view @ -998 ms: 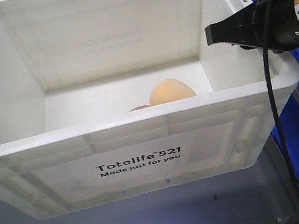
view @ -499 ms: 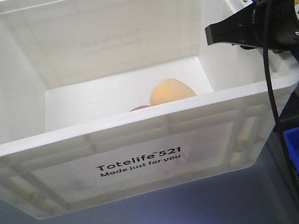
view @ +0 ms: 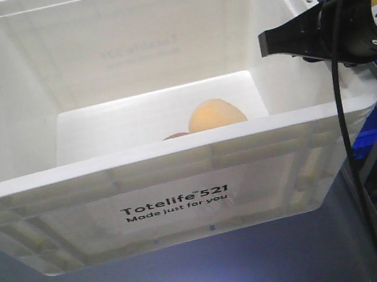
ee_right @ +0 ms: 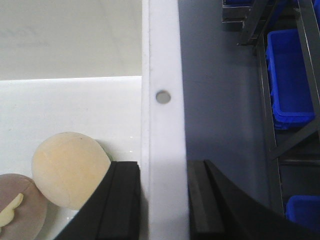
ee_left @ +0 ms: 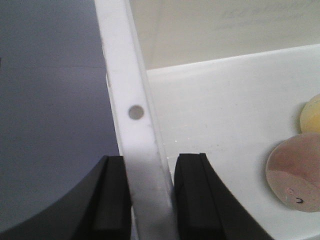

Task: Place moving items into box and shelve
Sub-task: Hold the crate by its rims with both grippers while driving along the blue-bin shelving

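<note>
left gripper (ee_left: 151,196) and right gripper (ee_right: 163,200) clamped on opposite walls of the white crate (view: 177,158), front cam shows mainly the yellow-orange fruit (view: 216,114), wrist cams add the pinkish fruit (ee_left: 295,175) (right beside it)

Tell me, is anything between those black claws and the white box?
Nothing visible. The left gripper pinches the white crate directly on one side wall, and the right gripper pinches the opposite wall the same way.
</note>
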Controlling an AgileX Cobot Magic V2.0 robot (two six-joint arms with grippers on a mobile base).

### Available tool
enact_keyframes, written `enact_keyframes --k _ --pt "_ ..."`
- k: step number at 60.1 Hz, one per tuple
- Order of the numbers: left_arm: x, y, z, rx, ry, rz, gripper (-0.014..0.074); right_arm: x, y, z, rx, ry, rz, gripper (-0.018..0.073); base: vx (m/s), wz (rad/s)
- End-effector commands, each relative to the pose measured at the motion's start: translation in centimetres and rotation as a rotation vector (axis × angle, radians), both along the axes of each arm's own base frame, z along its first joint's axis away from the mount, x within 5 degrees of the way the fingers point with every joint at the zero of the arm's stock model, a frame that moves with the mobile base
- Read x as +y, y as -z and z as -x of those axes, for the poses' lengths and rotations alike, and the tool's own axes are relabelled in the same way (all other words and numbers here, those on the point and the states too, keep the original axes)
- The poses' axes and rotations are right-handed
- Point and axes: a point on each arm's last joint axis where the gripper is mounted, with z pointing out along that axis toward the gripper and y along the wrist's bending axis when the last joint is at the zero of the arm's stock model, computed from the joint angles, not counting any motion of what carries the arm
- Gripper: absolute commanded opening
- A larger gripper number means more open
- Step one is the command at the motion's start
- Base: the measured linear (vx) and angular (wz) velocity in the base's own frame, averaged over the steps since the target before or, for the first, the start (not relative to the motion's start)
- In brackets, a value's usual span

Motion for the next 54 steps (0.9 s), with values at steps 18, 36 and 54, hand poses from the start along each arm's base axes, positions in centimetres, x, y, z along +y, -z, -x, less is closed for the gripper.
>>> enact_keyframes --k 18,36,54 --pt "-0.10 -2.86 0.24 -0.201 0.028 0.051 0.0104 -0.68 -3.17 -0.10 -0.216 -0.035 -0.002 0.0071 0.33 0.07" --pt "-0.10 -2.86 0.24 -0.201 0.028 0.051 0.0104 -0.68 -3.17 -0.10 -0.216 -0.035 -0.002 0.0071 0.27 0.32" --pt "-0.10 -2.86 0.24 -0.201 0.028 0.051 0.0104 -0.68 -3.17 -0.10 -0.216 -0.035 -0.002 0.0071 0.21 0.53"
